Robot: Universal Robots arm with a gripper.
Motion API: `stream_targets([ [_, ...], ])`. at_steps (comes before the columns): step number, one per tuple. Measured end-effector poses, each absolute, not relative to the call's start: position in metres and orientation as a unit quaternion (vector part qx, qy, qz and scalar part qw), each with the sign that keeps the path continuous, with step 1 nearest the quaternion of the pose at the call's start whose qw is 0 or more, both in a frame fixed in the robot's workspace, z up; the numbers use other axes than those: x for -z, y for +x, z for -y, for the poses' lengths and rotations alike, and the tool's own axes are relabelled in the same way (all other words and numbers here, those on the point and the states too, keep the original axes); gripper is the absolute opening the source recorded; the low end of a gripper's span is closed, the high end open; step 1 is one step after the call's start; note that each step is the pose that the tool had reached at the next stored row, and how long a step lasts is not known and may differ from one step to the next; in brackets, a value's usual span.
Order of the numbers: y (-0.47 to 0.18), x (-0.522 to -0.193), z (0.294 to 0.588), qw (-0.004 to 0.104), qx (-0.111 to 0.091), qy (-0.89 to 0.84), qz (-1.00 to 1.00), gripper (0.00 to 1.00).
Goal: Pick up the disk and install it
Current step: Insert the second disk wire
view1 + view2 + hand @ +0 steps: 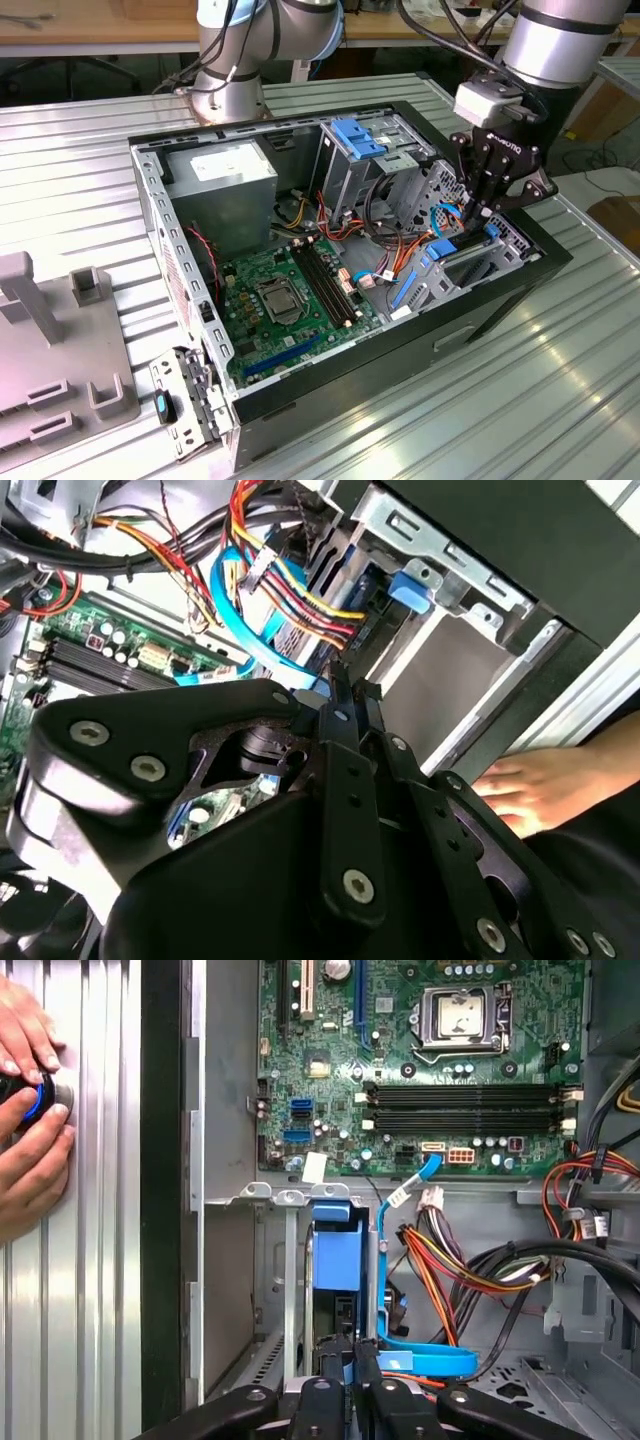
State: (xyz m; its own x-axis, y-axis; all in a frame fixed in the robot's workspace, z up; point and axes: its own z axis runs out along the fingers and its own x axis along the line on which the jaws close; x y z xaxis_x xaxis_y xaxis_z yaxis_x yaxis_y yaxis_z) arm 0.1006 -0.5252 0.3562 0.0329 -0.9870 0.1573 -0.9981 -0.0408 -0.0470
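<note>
**Disk standing on edge in the drive bay, hand closed at its upper edge**

- Counter [560, 400]: ribbed metal top carrying the open computer case [500, 300], which lies on its side with the interior facing up. That orientation gives the arm straight vertical access to the bays.
- Motherboard [295, 300]: flat on the case floor, well off to the side of the hand and clear of its path.
- Drive cage [475, 265]: directly beneath the hand, at the case's front corner. Its slot opens upward, so the disk has to go in edgewise.
- Disk [337, 1255]: upright in the slot just below the fingertips, blue carrier facing the first wrist view, grey metal edge beside it. It looks mostly sunk between the cage walls; whether it is fully seated I cannot tell from here.
- Cable bundle [450, 1260]: coloured power leads and a blue data cable loop just beside the hand, close enough to snag.
- Hand [347, 1352]: fingers drawn together, narrow, pointing down onto the carrier's top edge. They appear to pinch or press it, though the contact itself is hidden.
- A person's hands [30, 1110] rest on the counter outside the case wall, holding a small dark device.
</note>
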Motion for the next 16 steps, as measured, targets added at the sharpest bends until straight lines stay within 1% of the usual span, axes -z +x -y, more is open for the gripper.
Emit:
stream_targets([
  [3, 0.0995, -0.3552, 0.5253, 0.032, -0.079, 0.718, 0.691, 0.16],
  [5, 0.0968, -0.3550, 0.5252, 0.031, -0.080, 0.718, 0.691, 0.16],
  [7, 0.0909, -0.3542, 0.5252, 0.028, -0.082, 0.717, 0.691, 0.16],
  [9, 0.0910, -0.3535, 0.5253, 0.025, -0.080, 0.717, 0.692, 0.16],
  [11, 0.0909, -0.3531, 0.5267, 0.017, -0.074, 0.717, 0.693, 0.16],
  [13, 0.0909, -0.3531, 0.5285, 0.006, -0.065, 0.717, 0.694, 0.16],
  [16, 0.0910, -0.3530, 0.5322, -0.001, -0.063, 0.717, 0.694, 0.16],
])
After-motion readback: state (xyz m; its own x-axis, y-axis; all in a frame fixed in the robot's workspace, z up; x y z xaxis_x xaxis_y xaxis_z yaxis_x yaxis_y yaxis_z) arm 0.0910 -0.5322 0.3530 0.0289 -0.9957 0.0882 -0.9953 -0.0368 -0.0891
